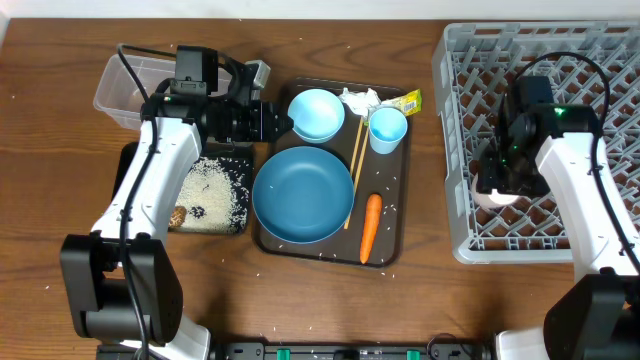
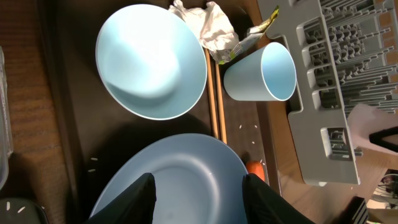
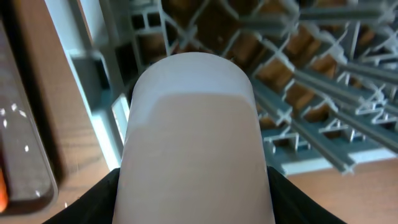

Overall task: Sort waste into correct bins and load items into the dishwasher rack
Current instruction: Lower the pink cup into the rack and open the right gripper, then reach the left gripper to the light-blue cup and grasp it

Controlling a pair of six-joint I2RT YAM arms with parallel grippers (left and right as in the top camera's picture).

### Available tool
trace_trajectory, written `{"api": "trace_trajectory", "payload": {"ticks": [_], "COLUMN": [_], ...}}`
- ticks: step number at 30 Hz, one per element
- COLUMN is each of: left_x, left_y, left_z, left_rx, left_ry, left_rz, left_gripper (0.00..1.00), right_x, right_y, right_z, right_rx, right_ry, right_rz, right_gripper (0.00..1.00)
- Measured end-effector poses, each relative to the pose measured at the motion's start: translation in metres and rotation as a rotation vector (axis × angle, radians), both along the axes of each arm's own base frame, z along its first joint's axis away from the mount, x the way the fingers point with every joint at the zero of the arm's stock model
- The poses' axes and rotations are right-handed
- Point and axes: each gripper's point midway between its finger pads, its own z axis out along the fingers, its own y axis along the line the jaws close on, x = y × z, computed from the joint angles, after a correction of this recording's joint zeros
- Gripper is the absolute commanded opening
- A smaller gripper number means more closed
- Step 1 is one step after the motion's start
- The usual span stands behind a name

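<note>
My right gripper (image 1: 498, 185) is shut on the pale pink cup (image 1: 497, 197), held over the front-left corner of the grey dishwasher rack (image 1: 600, 60). In the right wrist view the cup (image 3: 193, 130) fills the space between my fingers. My left gripper (image 1: 280, 122) hangs open and empty between the small light-blue bowl (image 1: 316, 114) and the large blue dish (image 1: 303, 195). Its fingertips (image 2: 146, 190) frame the dish (image 2: 186, 180) below. The light-blue cup (image 1: 387, 128), chopsticks (image 1: 353, 170), carrot (image 1: 369, 227), tissue (image 1: 360, 99) and wrapper (image 1: 405, 101) lie on the brown tray.
The brown serving tray (image 1: 390, 200) sits mid-table. To its left, the black tray (image 1: 240, 225) holds rice grains (image 1: 215, 190) and a brown lump (image 1: 178, 215). A clear tub (image 1: 125, 85) stands at the back left. Stray grains dot the table.
</note>
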Motion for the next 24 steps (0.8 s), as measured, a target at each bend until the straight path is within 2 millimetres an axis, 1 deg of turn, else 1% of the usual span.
{"api": "trace_trajectory", "payload": {"ticks": [1,2,3,9,11,14,17,20,22,24], "left_x": [0.000,0.000,0.000,0.000,0.000,-0.001,0.000,-0.002,-0.005,-0.005], "left_y": [0.000,0.000,0.000,0.000,0.000,-0.004,-0.016,-0.035,-0.049,-0.064], "left_z": [0.000,0.000,0.000,0.000,0.000,0.000,0.003,0.004,0.003,0.006], "left_rx": [0.000,0.000,0.000,0.000,0.000,0.000,0.000,0.012,0.044,0.091], "left_ry": [0.000,0.000,0.000,0.000,0.000,-0.002,-0.030,-0.059,-0.074,-0.113], "left_rz": [0.000,0.000,0.000,0.000,-0.001,-0.011,-0.037,-0.080,-0.102,-0.125], "left_gripper": [0.46,0.46,0.46,0.47,0.47,0.47,0.47,0.47,0.47,0.47], "right_x": [0.004,0.007,0.009,0.017,0.025,0.044,0.062,0.076,0.079,0.080], "right_y": [0.000,0.000,0.000,0.001,0.003,0.008,0.013,0.017,0.019,0.020], "right_z": [0.000,0.000,0.001,0.004,0.013,0.037,0.064,0.085,0.091,0.093], "right_rx": [0.000,0.001,0.001,0.008,0.021,0.049,0.076,0.098,0.109,0.118], "right_ry": [-0.015,-0.029,-0.038,-0.071,-0.102,-0.185,-0.275,-0.345,-0.365,-0.371], "right_rz": [-0.002,-0.004,-0.009,-0.005,-0.003,0.002,0.010,0.017,0.021,0.023], "right_gripper": [0.77,0.94,0.99,0.99,0.99,0.99,0.99,0.99,0.99,0.99]}}
